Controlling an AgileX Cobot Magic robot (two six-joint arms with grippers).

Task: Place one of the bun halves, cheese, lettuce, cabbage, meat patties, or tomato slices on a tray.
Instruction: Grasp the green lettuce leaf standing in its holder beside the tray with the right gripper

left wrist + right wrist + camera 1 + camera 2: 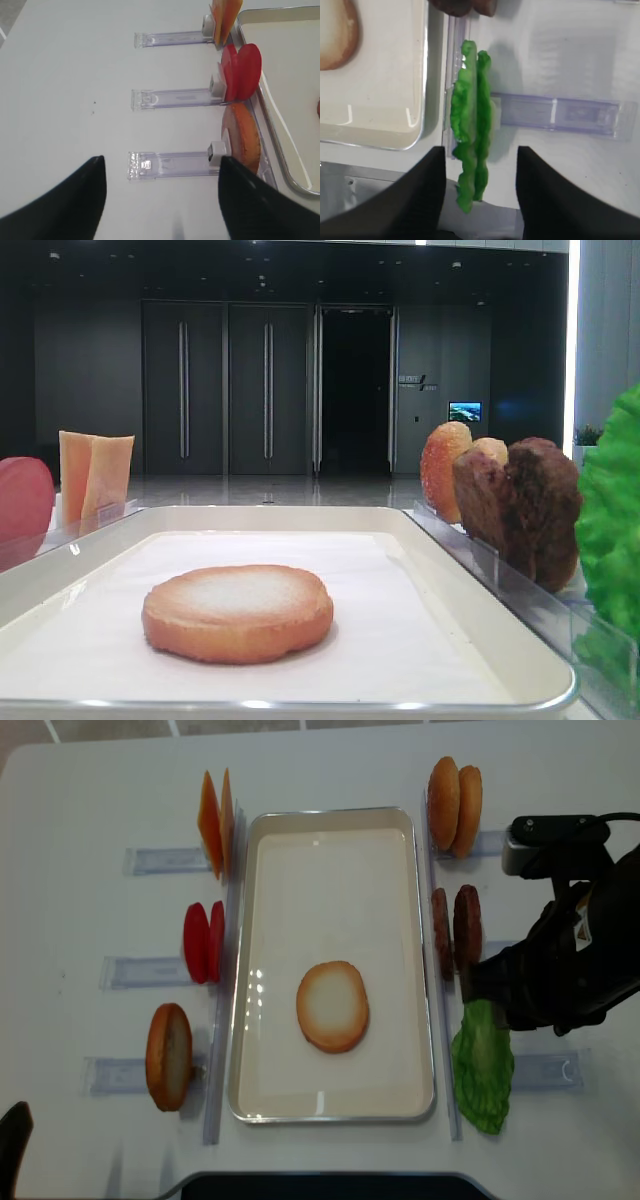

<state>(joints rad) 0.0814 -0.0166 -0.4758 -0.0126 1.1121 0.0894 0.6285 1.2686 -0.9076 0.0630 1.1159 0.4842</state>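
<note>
Cream-white and shallow, the tray [331, 1105] sits in the middle of the white table [90, 810]. One bun half [332, 1006] lies flat on the paper inside it, pale face up, a bit nearer the front end of the tray.

Clear plastic holders [145, 860] stand along both long sides. On the left side, from back to front, are two cheese slices [216, 822] on edge, two red tomato slices [203, 942], and one more bun [168, 1056] standing up. On the right side are two buns [454, 806], then two dark meat patties [455, 932], then the green lettuce [482, 1072].

The right gripper [479, 165] hangs over the lettuce. Its two black fingers [422, 195] are about half open, one on each side of the leaves, and they are not squeezing them. The lettuce stands on edge in its holder, just beside the tray rim.

The left gripper [162, 192] is over the bare table near the front left bun. Its fingers look apart in the wrist view and hold nothing.
</note>
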